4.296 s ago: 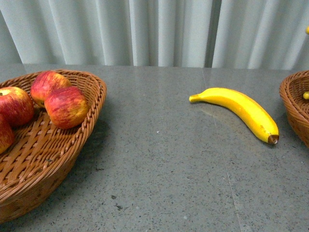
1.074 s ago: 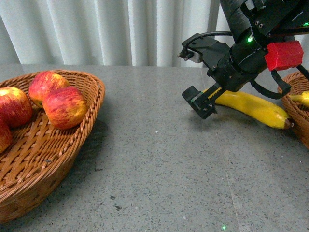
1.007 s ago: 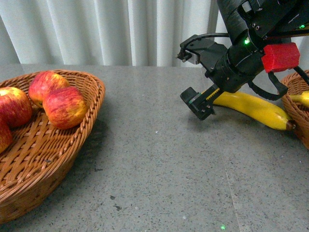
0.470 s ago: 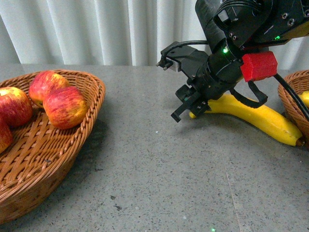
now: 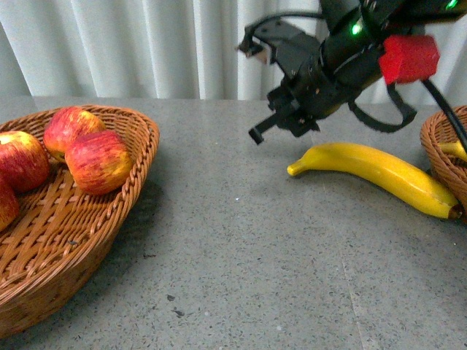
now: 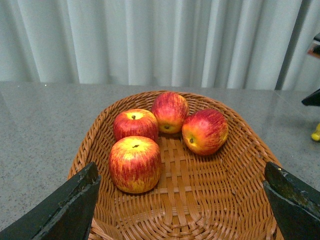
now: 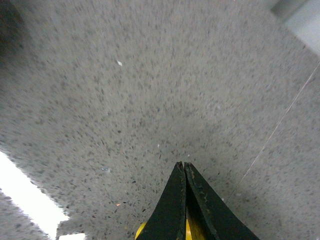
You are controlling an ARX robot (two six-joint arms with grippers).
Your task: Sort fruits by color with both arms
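Observation:
A long yellow banana (image 5: 372, 175) lies on the grey table, its brown tip against the right basket (image 5: 440, 157). My right gripper (image 5: 255, 136) hangs shut and empty above the table, up and left of the banana's stem end. In the right wrist view the shut fingers (image 7: 183, 165) point at bare table, with a bit of banana (image 7: 140, 232) showing beneath them. Several red apples (image 6: 170, 111) sit in the left basket (image 6: 250, 165), also in the front view (image 5: 98, 162). My left gripper (image 6: 182, 205) is open over that basket's near part, holding nothing.
Another yellow fruit end (image 5: 455, 149) shows inside the right basket. Grey-white curtains (image 5: 146, 44) close off the back of the table. The left basket (image 5: 131, 182) takes up the table's left side. The right arm's red block (image 5: 408, 58) hangs above the banana.
The right arm came in and stood at the banana, which has slid right against the basket. In the last half second the shut gripper rose away from the banana's stem end.

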